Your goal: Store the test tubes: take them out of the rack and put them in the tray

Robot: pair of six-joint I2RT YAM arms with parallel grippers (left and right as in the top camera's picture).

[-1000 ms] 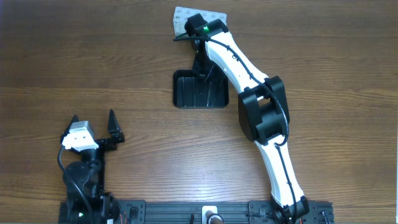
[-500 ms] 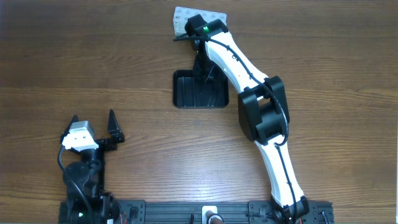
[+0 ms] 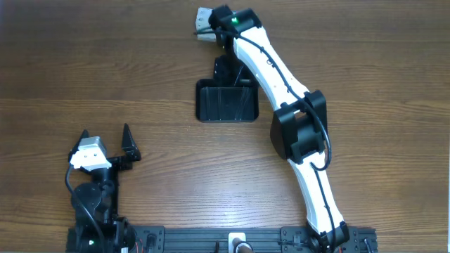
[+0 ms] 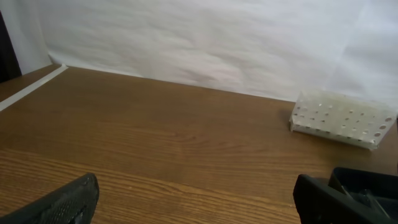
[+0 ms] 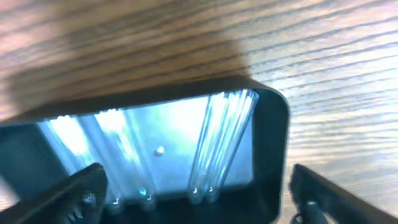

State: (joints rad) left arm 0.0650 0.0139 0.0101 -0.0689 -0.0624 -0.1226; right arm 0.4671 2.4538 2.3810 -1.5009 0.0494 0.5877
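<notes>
Right wrist view finds the right gripper (image 5: 199, 191) spread wide and empty above the tray (image 5: 273, 155), where tubes (image 5: 217, 143) lie flat side by side, the rack (image 3: 202, 17) just beyond, far nearer this arm than the equally splayed left gripper (image 3: 105, 133).

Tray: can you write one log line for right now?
right claw: open, over tray | tubes: lying in tray | rack: on table | left claw: open, near its base

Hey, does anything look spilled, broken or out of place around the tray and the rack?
Nothing stands out. The clear tubes lie side by side inside the black tray, none on the table, and the white rack sits flat beyond it.
</notes>
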